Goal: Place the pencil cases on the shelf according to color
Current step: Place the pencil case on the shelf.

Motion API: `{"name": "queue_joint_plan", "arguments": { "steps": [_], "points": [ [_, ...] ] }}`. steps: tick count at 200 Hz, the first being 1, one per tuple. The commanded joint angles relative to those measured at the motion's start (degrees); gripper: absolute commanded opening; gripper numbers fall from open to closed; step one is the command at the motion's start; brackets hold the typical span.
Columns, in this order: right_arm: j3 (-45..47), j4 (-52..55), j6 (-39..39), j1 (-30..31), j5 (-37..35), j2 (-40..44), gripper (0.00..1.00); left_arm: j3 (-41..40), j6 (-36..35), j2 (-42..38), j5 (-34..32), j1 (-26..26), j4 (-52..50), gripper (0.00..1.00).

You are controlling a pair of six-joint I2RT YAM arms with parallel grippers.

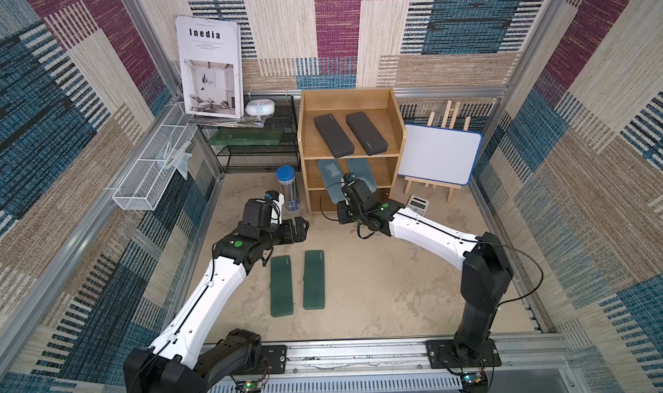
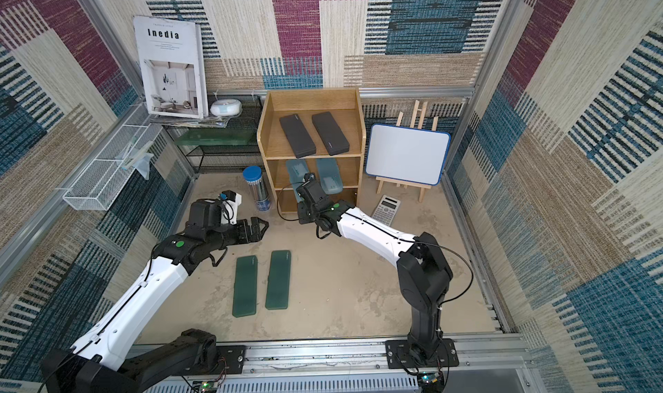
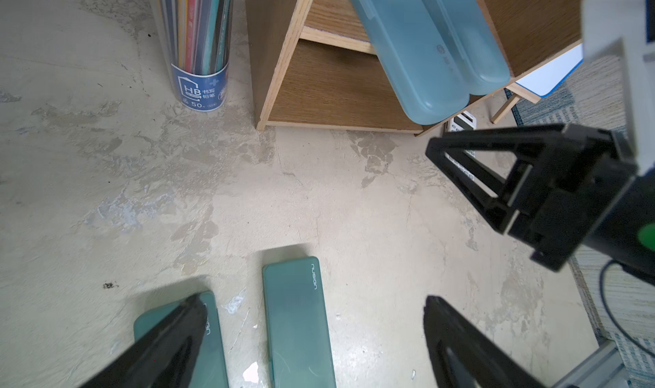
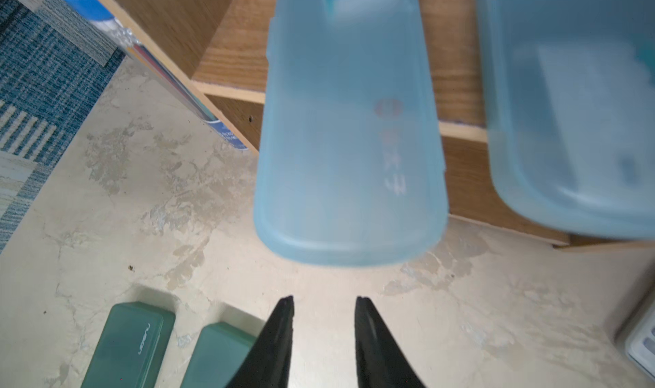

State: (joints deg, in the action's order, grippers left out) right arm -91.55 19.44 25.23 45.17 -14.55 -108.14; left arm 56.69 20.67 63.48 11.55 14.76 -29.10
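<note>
Green cases — floor; blue cases — shelf

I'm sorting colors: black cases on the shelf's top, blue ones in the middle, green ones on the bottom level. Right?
Almost. The green cases aren't on the bottom level; they lie on the table in front of the shelf, as both top views show. The black cases on top and blue cases in the middle are right.

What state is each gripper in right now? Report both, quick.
Left gripper: open, holding nothing.
Right gripper: partly open, holding nothing.
</note>
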Motion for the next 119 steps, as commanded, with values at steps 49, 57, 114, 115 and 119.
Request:
{"name": "queue_joint_plan", "arguments": {
  "steps": [49,57,114,115,119],
  "points": [
    [-11.1,-0.3,-1.0,-1.2,-1.0,-8.0,0.36,0.3,-0.5,0.4,-0.1,-0.2,0.1,1.00],
    [-10.4,-0.4,-1.1,-1.3,-0.4,-7.4,0.36,0.3,-0.6,0.6,-0.1,-0.1,0.0,0.99],
    [7.4,-4.4,-0.2,-0.2,1.4,8.1,0.55,0.3,-0.8,1.6,1.0,0.4,-0.9,0.99],
    [7.8,-4.4,0.0,-0.1,1.3,8.4,0.56,0.3,-0.8,1.6,0.9,0.4,-0.9,0.99],
    [9.4,-4.4,0.5,0.0,1.1,10.0,0.58,0.3,-0.8,1.7,0.9,0.6,-1.2,0.99]
  ]
}}
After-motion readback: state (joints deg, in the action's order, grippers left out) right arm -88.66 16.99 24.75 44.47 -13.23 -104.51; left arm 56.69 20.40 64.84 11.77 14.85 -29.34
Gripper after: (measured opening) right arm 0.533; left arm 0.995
